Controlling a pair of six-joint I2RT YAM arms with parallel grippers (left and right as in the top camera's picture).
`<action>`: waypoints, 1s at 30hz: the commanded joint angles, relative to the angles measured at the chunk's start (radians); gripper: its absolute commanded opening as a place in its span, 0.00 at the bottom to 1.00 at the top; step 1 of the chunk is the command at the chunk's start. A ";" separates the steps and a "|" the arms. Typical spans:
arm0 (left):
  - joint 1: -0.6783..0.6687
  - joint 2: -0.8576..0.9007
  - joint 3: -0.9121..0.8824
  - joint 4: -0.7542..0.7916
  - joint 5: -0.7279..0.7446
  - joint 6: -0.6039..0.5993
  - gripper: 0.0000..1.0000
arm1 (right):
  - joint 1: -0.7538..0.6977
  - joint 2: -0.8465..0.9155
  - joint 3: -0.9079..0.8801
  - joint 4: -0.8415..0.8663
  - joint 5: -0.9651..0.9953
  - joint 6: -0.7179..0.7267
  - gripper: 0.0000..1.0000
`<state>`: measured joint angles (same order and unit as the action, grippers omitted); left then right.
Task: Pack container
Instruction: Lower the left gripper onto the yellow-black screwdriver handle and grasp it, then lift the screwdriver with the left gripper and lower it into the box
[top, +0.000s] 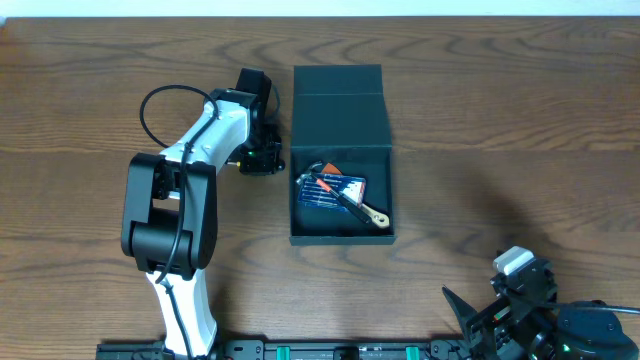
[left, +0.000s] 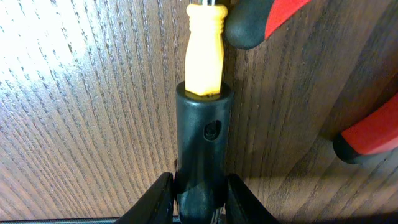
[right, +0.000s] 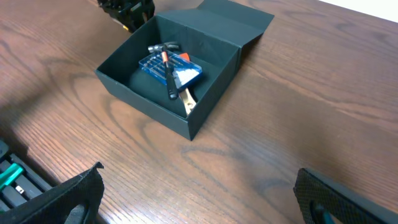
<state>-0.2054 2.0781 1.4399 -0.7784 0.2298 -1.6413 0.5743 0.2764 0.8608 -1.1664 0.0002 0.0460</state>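
The dark teal container (top: 300, 235) stands open at the table's middle, its flap lid (top: 338, 105) laid back. It also shows in the right wrist view (right: 155, 109). Inside lie a blue striped packet (top: 335, 188) and a small hammer with a black-and-red handle (top: 368, 212). My left gripper (left: 199, 186) is just left of the container (top: 262, 155), shut on the black end of a black-and-yellow tool handle (left: 204, 50) close over the wood. My right gripper (right: 199, 186) is open and empty, near the front right (top: 480, 305).
Red-and-black pliers handles (left: 273, 15) lie beside the yellow handle, with the second grip lower right (left: 373, 134). Bare wooden table (top: 500, 130) lies right of the container. A rail with green parts (top: 320, 350) runs along the front edge.
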 joint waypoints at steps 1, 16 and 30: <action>0.004 -0.004 0.016 -0.006 -0.005 0.017 0.25 | -0.005 -0.002 -0.001 -0.001 0.003 0.017 0.99; 0.004 -0.030 0.016 -0.006 -0.005 0.040 0.15 | -0.005 -0.002 -0.001 -0.001 0.003 0.017 0.99; -0.003 -0.168 0.016 -0.007 -0.019 0.051 0.14 | -0.005 -0.002 -0.001 -0.001 0.003 0.017 0.99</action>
<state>-0.2058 1.9617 1.4410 -0.7788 0.2295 -1.6104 0.5743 0.2764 0.8608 -1.1664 0.0002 0.0460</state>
